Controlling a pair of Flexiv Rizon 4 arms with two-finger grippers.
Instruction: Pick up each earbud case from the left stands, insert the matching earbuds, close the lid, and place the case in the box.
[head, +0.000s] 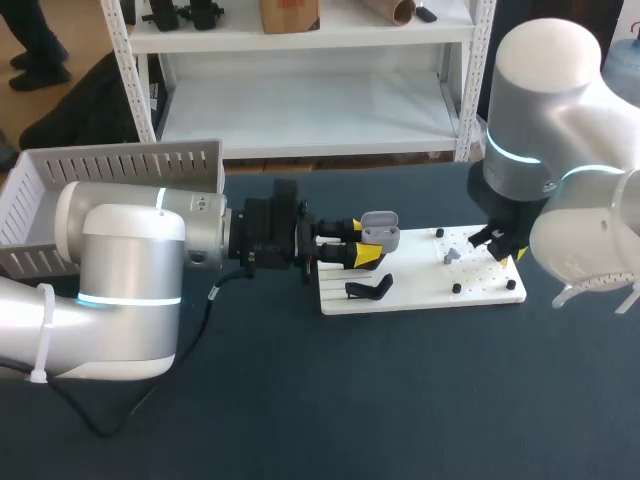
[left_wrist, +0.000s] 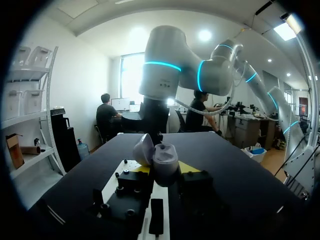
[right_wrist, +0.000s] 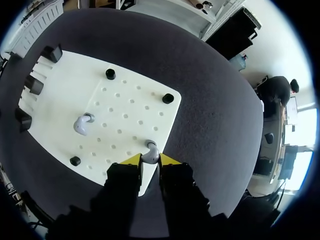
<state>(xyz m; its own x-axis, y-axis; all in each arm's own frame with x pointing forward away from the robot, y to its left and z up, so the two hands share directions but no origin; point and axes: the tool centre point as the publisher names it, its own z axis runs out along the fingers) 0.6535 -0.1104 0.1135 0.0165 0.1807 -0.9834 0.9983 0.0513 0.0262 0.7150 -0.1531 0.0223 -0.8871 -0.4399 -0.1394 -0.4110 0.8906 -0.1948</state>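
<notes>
A grey earbud case (head: 380, 230) with its lid open hangs over the left end of the white board (head: 420, 292). My left gripper (head: 366, 247) is shut on it from both sides. In the left wrist view the case (left_wrist: 165, 159) stands upright between the yellow tips, lid (left_wrist: 143, 149) tipped back. My right gripper (head: 503, 245) points down at the board's right part. In the right wrist view its tips (right_wrist: 151, 160) close on a grey earbud (right_wrist: 151, 150) near the board's edge. A second grey earbud (right_wrist: 82, 124) lies further in on the board (right_wrist: 130, 105).
A black stand (head: 368, 290) lies on the board's left part, below the case. Small black pegs (right_wrist: 110, 74) (right_wrist: 168, 98) stick up from the board. A white slatted basket (head: 120, 165) sits at the table's back left. Dark tabletop surrounds the board.
</notes>
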